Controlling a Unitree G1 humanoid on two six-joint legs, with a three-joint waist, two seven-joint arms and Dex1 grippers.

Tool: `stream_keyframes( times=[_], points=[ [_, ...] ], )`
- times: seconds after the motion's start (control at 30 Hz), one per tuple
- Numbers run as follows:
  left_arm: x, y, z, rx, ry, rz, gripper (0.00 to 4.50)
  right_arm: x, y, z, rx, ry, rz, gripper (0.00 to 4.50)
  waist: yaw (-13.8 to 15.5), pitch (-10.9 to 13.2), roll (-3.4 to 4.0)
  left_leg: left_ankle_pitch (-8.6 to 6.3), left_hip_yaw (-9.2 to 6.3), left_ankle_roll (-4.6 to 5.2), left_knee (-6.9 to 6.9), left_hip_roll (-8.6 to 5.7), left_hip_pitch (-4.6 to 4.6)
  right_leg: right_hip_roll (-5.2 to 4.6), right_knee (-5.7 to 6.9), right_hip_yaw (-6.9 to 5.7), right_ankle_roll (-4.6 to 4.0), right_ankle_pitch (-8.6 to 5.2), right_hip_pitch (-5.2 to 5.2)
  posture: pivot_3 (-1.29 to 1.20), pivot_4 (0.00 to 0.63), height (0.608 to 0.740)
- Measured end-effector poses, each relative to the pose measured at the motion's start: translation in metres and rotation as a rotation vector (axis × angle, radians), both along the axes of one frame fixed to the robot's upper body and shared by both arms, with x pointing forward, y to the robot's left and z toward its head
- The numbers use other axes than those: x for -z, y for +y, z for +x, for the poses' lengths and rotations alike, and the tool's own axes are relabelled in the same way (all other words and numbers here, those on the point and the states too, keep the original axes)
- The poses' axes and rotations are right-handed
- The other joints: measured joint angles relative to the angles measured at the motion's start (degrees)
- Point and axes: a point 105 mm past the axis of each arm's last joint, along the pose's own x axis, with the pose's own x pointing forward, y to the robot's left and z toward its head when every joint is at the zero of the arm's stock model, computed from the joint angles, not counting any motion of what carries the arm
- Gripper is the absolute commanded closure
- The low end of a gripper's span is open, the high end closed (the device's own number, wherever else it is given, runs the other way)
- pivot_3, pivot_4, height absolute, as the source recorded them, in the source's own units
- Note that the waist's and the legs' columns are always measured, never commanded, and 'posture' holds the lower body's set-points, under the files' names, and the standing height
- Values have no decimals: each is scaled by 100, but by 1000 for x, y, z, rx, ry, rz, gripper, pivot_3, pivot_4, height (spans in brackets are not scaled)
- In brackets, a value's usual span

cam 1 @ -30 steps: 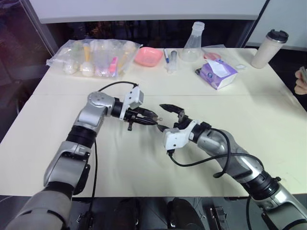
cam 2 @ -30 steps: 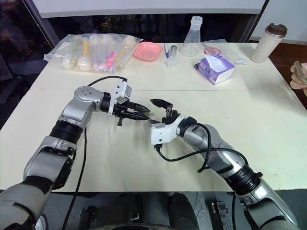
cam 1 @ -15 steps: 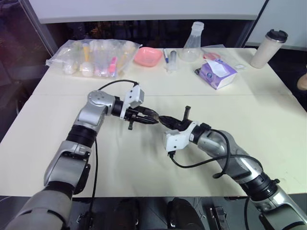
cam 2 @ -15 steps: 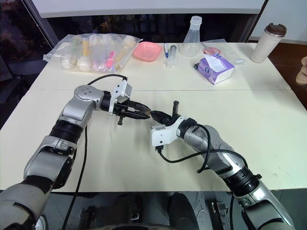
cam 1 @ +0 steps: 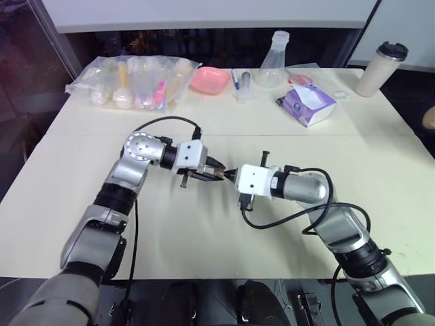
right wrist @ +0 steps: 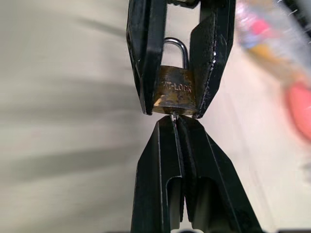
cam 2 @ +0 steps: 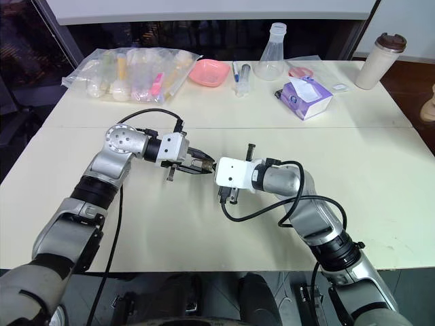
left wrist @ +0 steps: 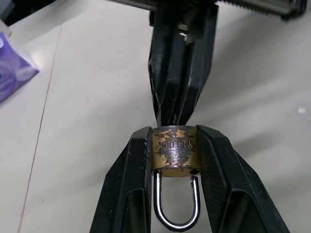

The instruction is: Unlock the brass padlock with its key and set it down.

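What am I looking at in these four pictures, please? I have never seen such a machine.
This is a humanoid robot with two metal arms, working over a cream table. Two pictures come from cameras in its head, looking down. The other two come from a small camera on each wrist.

The left tool, two black fingers, clamps a tiny brass-yellow padlock with a silvery shackle. The right tool is shut on a thin silvery key, whose tip meets the padlock's underside.

At the far side lie a clear plastic bag of small items, a pink dish, a clear glass flask, a purple tissue pack and a beige lidded cup.
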Motion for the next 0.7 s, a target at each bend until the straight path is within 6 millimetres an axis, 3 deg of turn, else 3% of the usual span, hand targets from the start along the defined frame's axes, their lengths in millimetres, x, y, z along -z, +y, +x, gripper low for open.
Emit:
stream_keyframes(
  times=[0.07, 0.23, 0.33, 0.43, 0.47, 0.57, 0.7],
  points=[
    [0, 1, 0, -5, 9, -4, 3732, -1, 0, 1, 4, -32, -12, 4434, -1, 0, 0, -1, 0, 1, 0, -1, 0, 3, 0, 0, 0, 0, 0, 0, 150, 715],
    [-6, 2, 1, -48, 287, -91, 3732, -8, -5, 1, -104, -461, -258, 4434, -10, 0, 0, -1, 1, 2, 1, -4, -1, 7, 2, 0, 2, -1, -5, 0, 150, 715],
    [-12, 4, -1, -30, 383, -81, 3732, -13, -5, -4, -168, -624, -272, 3644, -20, 0, 0, 17, 2, -30, 0, -2, -1, 9, 3, 0, 2, -1, -5, 0, 150, 715],
    [-12, 5, -3, -18, 419, -76, 3732, -16, -6, -8, -188, -689, -246, 1994, -24, 0, 0, 20, 3, -34, 0, 0, 0, 9, 4, 1, 2, -1, -5, 0, 150, 715],
    [-12, 5, -3, -15, 423, -73, 3732, -17, -7, -8, -190, -703, -246, 1703, -23, 0, 0, 20, 3, -34, 0, 0, 0, 9, 4, 1, 2, -1, -5, 0, 150, 715],
    [-12, 6, -5, -9, 438, -67, 3732, -18, -8, -8, -199, -746, -249, 141, -20, 0, 0, 20, 3, -35, 1, 0, 0, 8, 4, 1, 2, -1, -4, 0, 150, 715],
    [-12, 6, -5, -2, 444, -64, 3732, -21, -7, -8, -224, -787, -243, 141, -13, 0, 0, 20, 4, -35, 3, 0, 0, 7, 4, 2, 2, -1, -3, 0, 150, 715]
  ],
)
